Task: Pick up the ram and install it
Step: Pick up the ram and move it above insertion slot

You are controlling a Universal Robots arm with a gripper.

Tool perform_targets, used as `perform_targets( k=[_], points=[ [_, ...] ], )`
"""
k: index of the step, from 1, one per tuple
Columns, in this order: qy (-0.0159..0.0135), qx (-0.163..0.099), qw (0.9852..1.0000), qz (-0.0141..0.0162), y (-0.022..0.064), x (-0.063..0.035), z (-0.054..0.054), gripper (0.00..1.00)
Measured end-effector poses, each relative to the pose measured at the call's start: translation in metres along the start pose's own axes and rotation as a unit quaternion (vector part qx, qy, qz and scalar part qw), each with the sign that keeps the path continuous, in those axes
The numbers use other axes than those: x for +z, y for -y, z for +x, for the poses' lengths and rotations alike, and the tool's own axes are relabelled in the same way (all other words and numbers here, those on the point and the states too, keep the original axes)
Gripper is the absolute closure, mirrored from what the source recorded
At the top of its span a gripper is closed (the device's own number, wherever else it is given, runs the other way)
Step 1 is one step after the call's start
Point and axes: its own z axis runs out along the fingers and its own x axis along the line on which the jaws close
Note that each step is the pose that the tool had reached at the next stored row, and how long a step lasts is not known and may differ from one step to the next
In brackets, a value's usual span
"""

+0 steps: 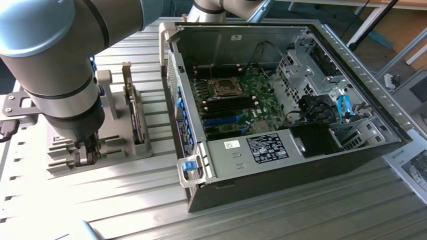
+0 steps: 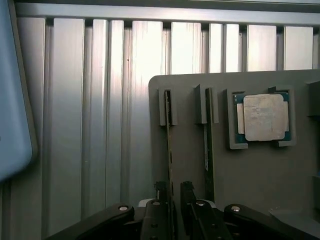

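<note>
Since the ram (image 2: 169, 135) is a thin, light, stiff board stood on edge in a slot of the holder (image 2: 190, 170), it is judged fragile. Its chips and contact edge are best left untouched. It is best gripped squarely by its two flat faces near the upper edge, so that it is not bent in the slot. The fingers (image 2: 161, 194) are seen part open, one on each side of that stick near the middle of its length, with a gap left; nothing is clamped. A second stick (image 2: 207, 145) is lodged in the holder's next slot, and a processor (image 2: 262, 117) is seated beyond it. The arm (image 1: 60, 75) is held upright over the holder, wrist pointed straight down, with the case (image 1: 280, 165) beside the holder.
</note>
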Motion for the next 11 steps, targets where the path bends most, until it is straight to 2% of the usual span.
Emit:
perform_targets(
  k=[2, 11],
  points=[
    [0.0, 0.0, 1.0, 0.0, 0.0002, 0.0037, 0.0001, 0.75],
    [-0.0001, 0.0, 1.0, -0.0001, 0.0004, 0.0094, 0.0003, 0.75]
  ],
)
